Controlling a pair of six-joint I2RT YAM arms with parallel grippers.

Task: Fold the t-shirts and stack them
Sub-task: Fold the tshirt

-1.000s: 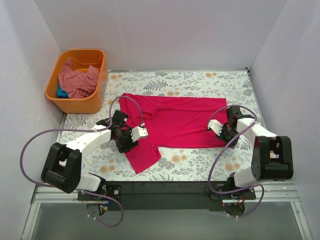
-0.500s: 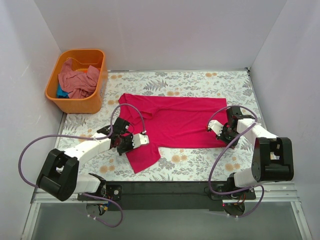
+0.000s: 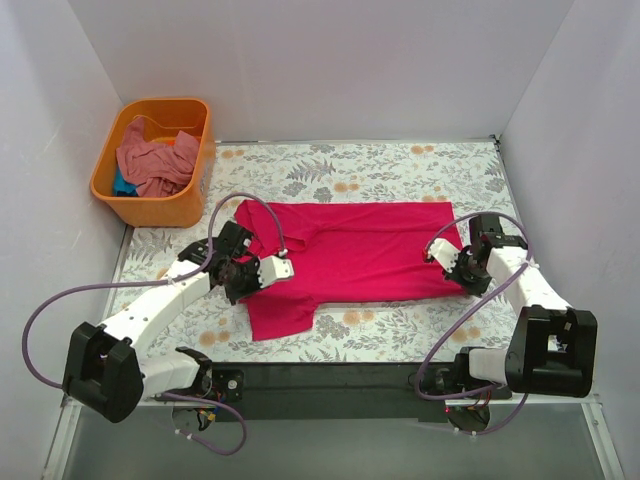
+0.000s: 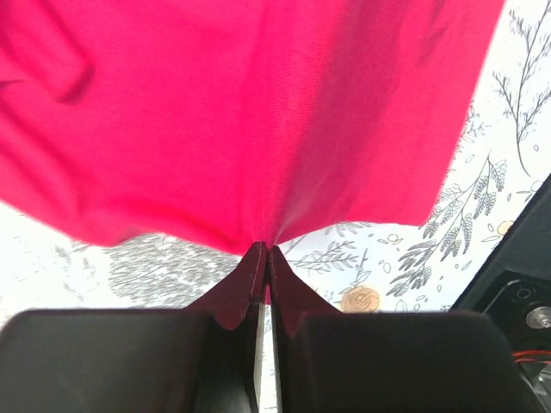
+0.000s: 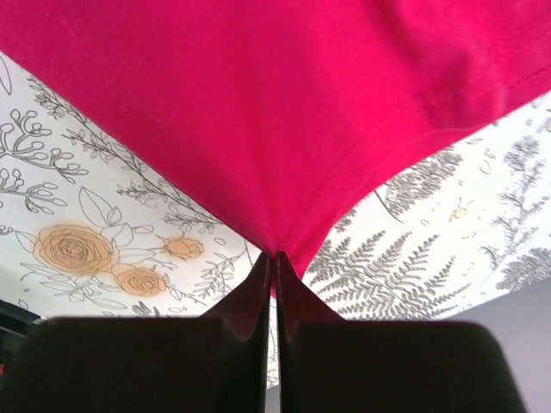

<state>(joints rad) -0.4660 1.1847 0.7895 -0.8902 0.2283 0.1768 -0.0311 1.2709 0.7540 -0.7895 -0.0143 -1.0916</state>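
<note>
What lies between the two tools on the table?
The crimson-pink t-shirt spans the whole stretch from the left tool to the right tool, each shut on its edge; the top view shows it.

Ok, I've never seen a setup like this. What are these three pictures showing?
Two white robot arms are bolted side by side. The overhead view looks down from above and behind them; the other two come from cameras on each wrist, looking past the dark jaws. A crimson t-shirt lies spread on the floral cloth. The left arm and right arm each pinch an edge of it in shut jaws. The orange tub holds a salmon-pink shirt.
</note>
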